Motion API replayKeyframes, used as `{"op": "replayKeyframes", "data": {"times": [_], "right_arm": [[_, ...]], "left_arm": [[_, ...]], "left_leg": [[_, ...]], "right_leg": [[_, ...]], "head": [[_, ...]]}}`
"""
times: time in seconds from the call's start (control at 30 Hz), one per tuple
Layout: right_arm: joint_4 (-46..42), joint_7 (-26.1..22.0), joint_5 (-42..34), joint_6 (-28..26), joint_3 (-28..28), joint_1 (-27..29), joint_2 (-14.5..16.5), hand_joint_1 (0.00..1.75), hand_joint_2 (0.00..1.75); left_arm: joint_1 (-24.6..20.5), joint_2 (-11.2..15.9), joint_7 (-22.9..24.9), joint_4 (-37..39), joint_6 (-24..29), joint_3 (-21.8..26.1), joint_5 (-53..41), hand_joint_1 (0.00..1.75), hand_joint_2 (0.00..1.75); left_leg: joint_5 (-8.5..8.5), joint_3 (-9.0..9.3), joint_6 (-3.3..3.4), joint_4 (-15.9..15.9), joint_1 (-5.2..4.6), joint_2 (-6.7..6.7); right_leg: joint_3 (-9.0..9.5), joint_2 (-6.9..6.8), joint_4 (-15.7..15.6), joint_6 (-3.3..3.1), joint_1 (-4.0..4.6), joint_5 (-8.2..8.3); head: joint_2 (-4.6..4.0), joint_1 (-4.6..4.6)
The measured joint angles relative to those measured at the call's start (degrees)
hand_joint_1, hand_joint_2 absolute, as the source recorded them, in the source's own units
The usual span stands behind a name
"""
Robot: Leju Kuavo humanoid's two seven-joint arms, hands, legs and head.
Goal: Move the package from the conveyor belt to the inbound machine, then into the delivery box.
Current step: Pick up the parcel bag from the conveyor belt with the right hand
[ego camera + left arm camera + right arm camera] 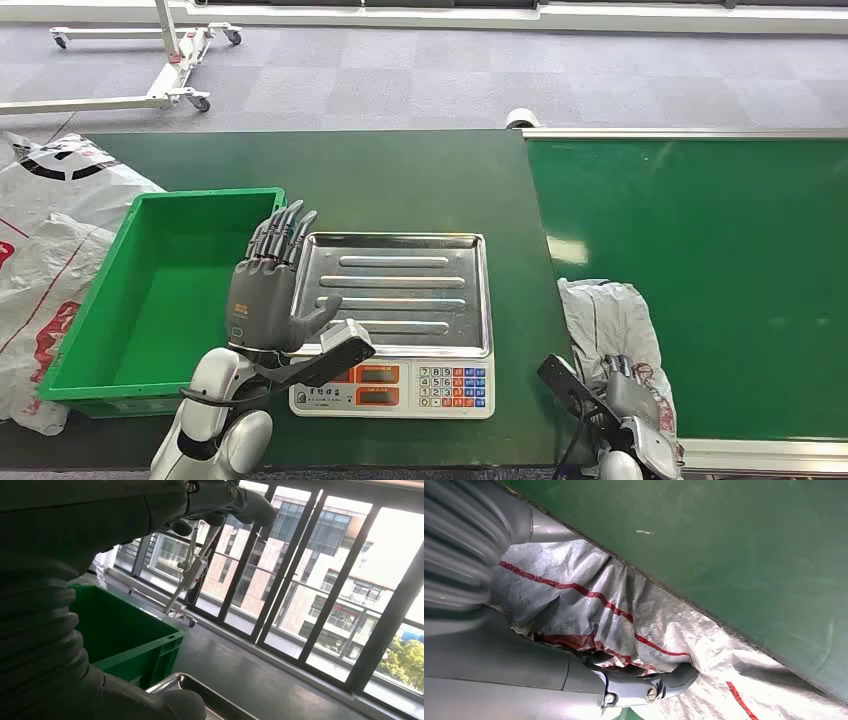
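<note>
The package [610, 320], a crumpled grey plastic bag with red stripes, lies at the near left corner of the green conveyor belt [720, 260]. My right hand [628, 390] is on its near end. In the right wrist view the film of the package [624, 600] bunches around my thumb [674, 680], so the hand grips it. My left hand [270, 290] is raised with fingers spread over the left edge of the scale's steel tray [400, 290], holding nothing. The green box [170, 290] stands empty just left of that hand.
The scale's keypad and displays [400, 385] face the near table edge. White printed bags [50, 230] are piled left of the green box. A white wheeled frame [170, 60] stands on the floor behind the table. The left wrist view shows the box [130, 640] and tall windows.
</note>
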Motion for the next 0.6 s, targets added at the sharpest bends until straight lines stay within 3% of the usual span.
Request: {"op": "replayKeyframes", "data": {"times": [0.03, 0.07, 0.13, 0.43, 0.6], "right_arm": [[0.0, 0.0, 0.1, -0.1, 0.0, 0.0, 0.0, 0.61, 1.75], [0.0, 0.0, 0.3, -0.3, 0.1, 0.0, 0.0, 0.89, 1.75], [0.0, 0.0, 1.1, -1.7, 0.5, 0.0, 0.0, 1.75, 1.75], [-4.6, 1.2, 5.2, -9.4, 1.5, 2.2, 0.0, 1.75, 1.75], [-8.9, 1.0, 5.2, -10.9, 0.9, 4.3, 0.0, 1.75, 1.75]], "left_arm": [[0.0, 0.0, 0.0, 0.0, 0.0, 0.0, 0.1, 0.0, 1.75], [0.1, 0.0, 0.0, 0.0, 0.0, 0.0, 0.2, 0.0, 1.75], [0.3, 0.0, 0.0, -0.1, 0.1, 0.0, 0.5, 0.0, 1.75], [3.0, 0.0, -0.3, -2.2, 0.5, 0.1, 0.9, 0.0, 1.75], [4.0, 0.0, -0.6, -2.9, 1.0, 0.6, 1.1, 0.0, 1.75]], "left_leg": [[0.0, 0.01, 0.0, 0.0, 0.0, 0.0], [0.0, 0.02, 0.0, 0.0, 0.0, 0.0], [0.0, 0.04, 0.0, 0.0, 0.0, 0.0], [0.0, -0.13, 0.0, 0.0, 0.0, -0.15], [-0.01, -0.23, -0.01, 0.0, 0.0, -0.15]], "right_leg": [[0.01, 0.0, 0.0, 0.0, 0.0, 0.0], [0.02, 0.0, 0.0, 0.0, 0.0, 0.0], [0.05, 0.0, 0.0, 0.0, 0.0, 0.0], [-0.07, -0.06, 0.0, 0.0, -0.01, -0.03], [-0.18, -0.06, 0.0, 0.0, -0.01, -0.06]], "head": [[0.0, 0.0], [0.0, 0.0], [0.0, 0.0], [0.0, 0.0], [0.0, 0.0]]}}
